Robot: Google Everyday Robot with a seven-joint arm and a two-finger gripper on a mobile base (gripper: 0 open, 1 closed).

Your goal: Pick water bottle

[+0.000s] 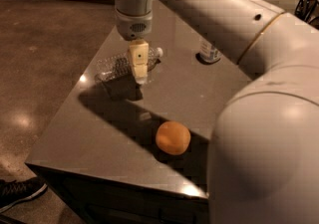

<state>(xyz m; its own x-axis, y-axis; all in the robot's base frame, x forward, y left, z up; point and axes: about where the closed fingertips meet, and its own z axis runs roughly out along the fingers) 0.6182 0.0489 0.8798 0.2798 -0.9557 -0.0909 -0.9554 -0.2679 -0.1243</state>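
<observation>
Over near the bench's [89,133] far left edge, the water bottle [112,66] is lying on its side, white cap pointing right, ribbed clear body angled toward the left corner. Gripper [140,72] is hanging straight down right in front of the bottle's neck end, covering part of it from this angle. The jaws are released, not clenched or actually grabbing the bottle; honestly can't tell whether they're even touching it. The big pale arm [214,14] comes in from the right and casts a dark shadow across the bench. Nearer the front sits an orange [173,138], well apart from the bottle. A can [210,52] peeks out behind the arm, and a shoe [20,193] sits on the floor, bottom left.
</observation>
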